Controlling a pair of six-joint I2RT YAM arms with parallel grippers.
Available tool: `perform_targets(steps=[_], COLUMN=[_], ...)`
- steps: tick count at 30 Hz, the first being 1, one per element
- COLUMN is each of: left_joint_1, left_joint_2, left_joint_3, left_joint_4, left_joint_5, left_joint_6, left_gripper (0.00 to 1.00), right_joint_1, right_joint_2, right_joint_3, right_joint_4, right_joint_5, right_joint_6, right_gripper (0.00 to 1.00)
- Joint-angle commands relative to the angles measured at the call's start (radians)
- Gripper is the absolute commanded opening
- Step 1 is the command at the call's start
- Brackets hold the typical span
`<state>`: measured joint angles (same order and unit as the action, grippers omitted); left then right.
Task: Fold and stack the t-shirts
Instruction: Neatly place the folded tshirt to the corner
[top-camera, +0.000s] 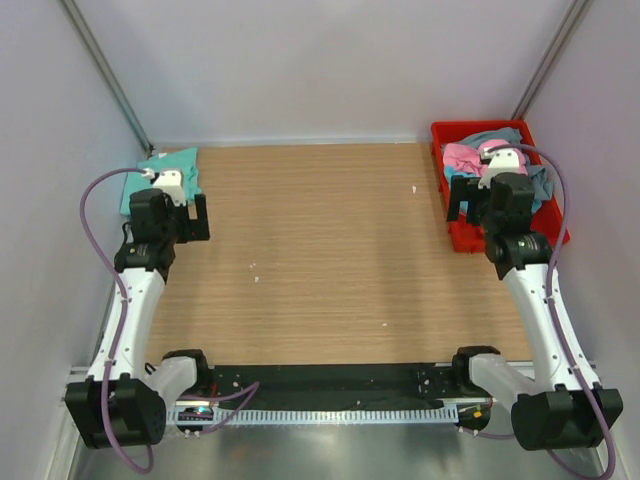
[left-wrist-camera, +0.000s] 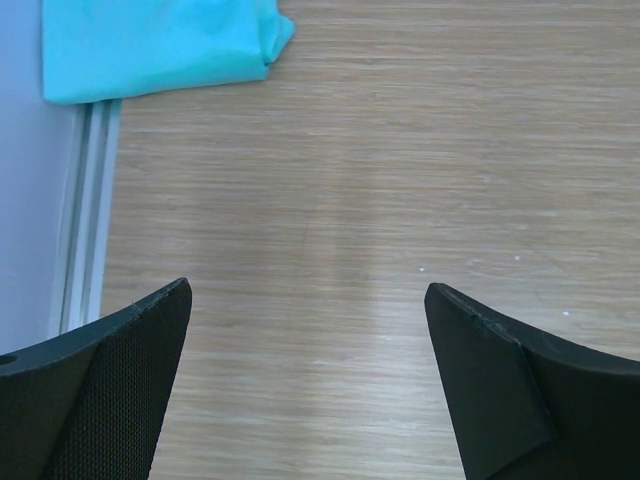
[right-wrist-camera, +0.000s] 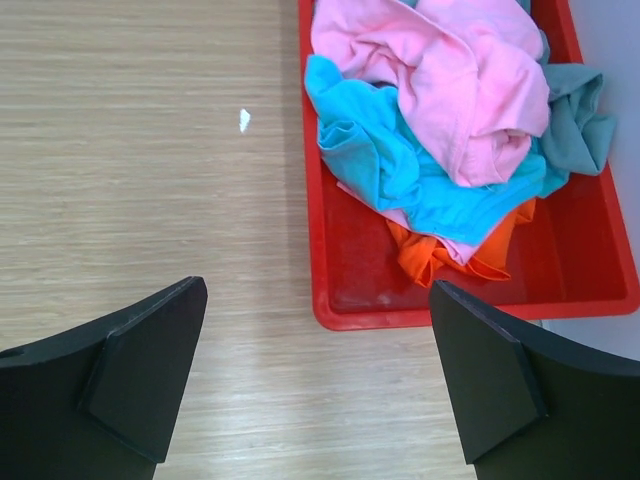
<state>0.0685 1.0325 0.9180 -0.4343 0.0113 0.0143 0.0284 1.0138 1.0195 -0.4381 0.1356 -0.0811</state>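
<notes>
A folded teal-green t-shirt (top-camera: 150, 172) lies flat in the table's far left corner, and it also shows at the top left of the left wrist view (left-wrist-camera: 160, 45). My left gripper (top-camera: 190, 222) hovers just right of it, open and empty over bare wood (left-wrist-camera: 308, 300). More t-shirts lie crumpled in a red bin (right-wrist-camera: 330, 260): a pink one (right-wrist-camera: 450, 80) on top, a turquoise-blue one (right-wrist-camera: 390, 160), a grey-blue one (right-wrist-camera: 580, 120) and an orange one (right-wrist-camera: 450, 250). My right gripper (top-camera: 467, 205) hangs open and empty over the bin's near left corner (right-wrist-camera: 318, 290).
The red bin (top-camera: 440, 135) stands at the table's far right, against the right wall. Walls close in the left, back and right sides. A metal rail (left-wrist-camera: 85, 210) runs along the table's left edge. Small white specks (right-wrist-camera: 244, 120) dot the wooden tabletop (top-camera: 330, 250).
</notes>
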Motion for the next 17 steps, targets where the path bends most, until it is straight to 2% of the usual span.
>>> perform_targets(steps=[1, 7, 10, 11, 14, 17], left_joint_1=[0.011, 0.014, 0.017, 0.019, 0.019, 0.019], left_joint_2=[0.001, 0.011, 0.02, 0.029, 0.05, 0.075], left_joint_3=[0.01, -0.001, -0.025, -0.034, -0.031, -0.013], left_joint_4=[0.049, 0.055, 0.065, 0.06, 0.049, 0.039], left_joint_5=[-0.103, -0.1, -0.047, 0.014, 0.082, 0.101], left_joint_6=[0.013, 0.021, 0.027, 0.027, 0.013, 0.01], left_gripper=[1.0, 1.0, 0.99, 1.0, 1.0, 1.0], right_joint_1=[-0.004, -0.004, -0.005, -0.004, -0.004, -0.004], right_joint_2=[-0.041, -0.04, -0.031, -0.026, -0.024, -0.04], right_joint_3=[-0.025, -0.16, -0.187, -0.19, -0.206, -0.199], right_joint_4=[0.021, 0.159, 0.167, 0.162, 0.151, 0.16], right_joint_5=[-0.08, -0.07, -0.042, -0.039, -0.077, -0.082], right_joint_6=[0.044, 0.093, 0.086, 0.086, 0.031, 0.047], right_gripper=[1.0, 1.0, 1.0, 1.0, 1.0, 1.0])
